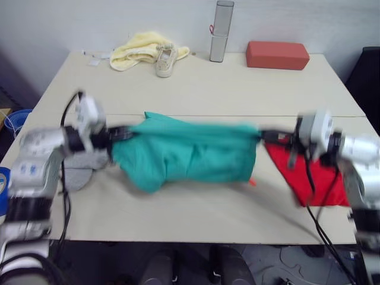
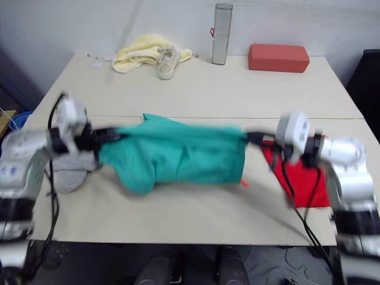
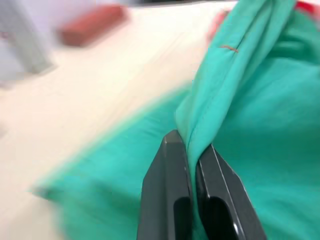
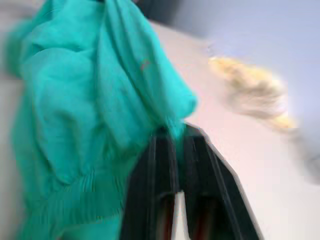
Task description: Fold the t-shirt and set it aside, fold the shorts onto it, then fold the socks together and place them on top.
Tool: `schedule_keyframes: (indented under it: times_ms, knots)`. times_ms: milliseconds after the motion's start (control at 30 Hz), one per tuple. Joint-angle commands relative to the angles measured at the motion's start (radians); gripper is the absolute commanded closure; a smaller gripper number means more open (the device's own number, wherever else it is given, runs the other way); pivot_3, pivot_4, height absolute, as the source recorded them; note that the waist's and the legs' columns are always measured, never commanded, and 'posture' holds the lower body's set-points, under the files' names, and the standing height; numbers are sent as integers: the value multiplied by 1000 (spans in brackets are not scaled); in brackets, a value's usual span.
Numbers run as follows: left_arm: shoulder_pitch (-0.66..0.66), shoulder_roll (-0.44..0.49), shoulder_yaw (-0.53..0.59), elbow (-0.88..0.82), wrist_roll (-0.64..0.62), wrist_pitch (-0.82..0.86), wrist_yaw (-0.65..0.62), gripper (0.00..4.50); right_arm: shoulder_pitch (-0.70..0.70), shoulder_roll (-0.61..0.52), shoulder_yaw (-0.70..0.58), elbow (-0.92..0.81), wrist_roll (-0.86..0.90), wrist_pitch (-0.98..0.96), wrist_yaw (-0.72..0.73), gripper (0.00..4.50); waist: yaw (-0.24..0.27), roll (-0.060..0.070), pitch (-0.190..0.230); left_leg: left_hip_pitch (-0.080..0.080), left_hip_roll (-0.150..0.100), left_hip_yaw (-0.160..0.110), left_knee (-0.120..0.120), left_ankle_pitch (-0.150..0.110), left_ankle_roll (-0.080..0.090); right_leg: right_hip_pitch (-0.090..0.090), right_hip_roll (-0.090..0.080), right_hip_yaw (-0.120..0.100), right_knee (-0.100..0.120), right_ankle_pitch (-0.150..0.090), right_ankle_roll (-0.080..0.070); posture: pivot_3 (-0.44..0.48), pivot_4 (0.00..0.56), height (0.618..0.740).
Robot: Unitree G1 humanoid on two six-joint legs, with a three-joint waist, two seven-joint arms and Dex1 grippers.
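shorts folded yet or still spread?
Spread, not folded: the shorts hang stretched between the left gripper and right gripper, each pinching an end.

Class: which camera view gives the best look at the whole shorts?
The left eye view: the shorts hang stretched between the left gripper and right gripper. The right eye view shows the same. Both wrist views give close fabric pinched in fingers.

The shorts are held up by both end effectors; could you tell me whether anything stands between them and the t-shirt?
Nothing visible does. The shorts hang stretched between the left end effector and right end effector, with the t-shirt lying just beyond their right end.
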Motion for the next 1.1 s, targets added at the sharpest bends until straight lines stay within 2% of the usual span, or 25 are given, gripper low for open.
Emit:
schedule_keyframes:
  times_ms: [33,100,167,267,300,333,433,500,600,733,800,900,967,1100]
  knots:
    - [-334,-18,40,359,129,-227,234,4461,-320,24,-27,333,-171,-250,-242,4500,-3,-4,2,-3,0,3,0,1,0,-7,0,-2,4,0,0,0,150,740]
    - [-537,-26,56,529,179,-420,365,4461,-490,35,-19,495,-246,-393,-358,4500,-11,-7,4,-15,0,6,0,2,0,-21,0,-9,8,0,0,0,150,740]
    - [-662,-18,66,625,210,-577,458,4461,-586,29,-12,596,-308,-530,-459,4500,-13,-8,4,-18,-2,9,-2,1,1,-28,-4,-25,12,0,1,0,150,740]
    - [-734,0,59,689,246,-751,494,4461,-637,21,6,674,-353,-656,-500,4500,-28,-8,4,-17,-2,12,-3,-4,8,-29,-9,-39,14,1,1,0,150,740]
    - [-736,9,50,695,266,-809,502,4461,-630,23,4,683,-343,-681,-487,4500,-34,-8,4,-16,-2,14,-3,-5,9,-28,-12,-46,15,1,2,0,150,740]
    - [-690,21,42,669,275,-889,470,4461,-563,25,7,663,-311,-687,-429,4500,-37,-8,4,-16,-3,16,-4,-5,11,-27,-15,-54,15,1,2,0,150,740]
    - [-469,28,29,557,252,-945,349,4461,-310,17,31,554,-220,-677,-259,4500,-37,-7,3,-8,-2,20,-3,-9,17,-17,-21,-73,14,2,4,0,150,740]
    - [-254,19,26,396,209,-921,298,4461,-139,6,43,470,-189,-637,-197,4500,-36,-4,5,-2,1,23,-3,-12,21,-5,-22,-80,11,2,4,0,150,740]
    - [132,16,4,59,184,-837,251,4461,133,-22,77,319,-125,-574,-85,4500,-35,1,9,-9,-2,25,4,-12,23,-5,-26,-78,5,2,4,0,150,740]
    - [654,10,36,-433,129,-581,278,4461,441,-68,88,165,-67,-509,12,4500,-29,3,11,-16,-3,20,18,-13,25,-2,-34,-74,5,2,4,0,150,740]
    - [801,0,53,-583,117,-477,298,4461,516,-83,72,128,-55,-464,8,4500,-25,5,13,-11,-3,20,19,-11,27,6,-36,-74,-1,2,4,0,150,740]
    - [991,8,38,-727,149,-392,272,4461,592,-108,65,86,-22,-449,49,4500,-13,9,16,11,-1,19,15,-15,20,28,-36,-74,-13,8,-1,0,150,740]
    - [1066,8,39,-779,144,-330,269,4461,624,-120,60,64,-12,-443,67,4500,-5,11,16,22,3,19,13,-20,24,39,-34,-72,-14,7,-4,0,150,740]
    - [1150,40,32,-850,137,-295,209,4461,684,-140,56,32,-2,-441,107,4500,11,11,15,21,5,20,11,-17,19,31,-32,-69,-8,3,-7,0,150,740]
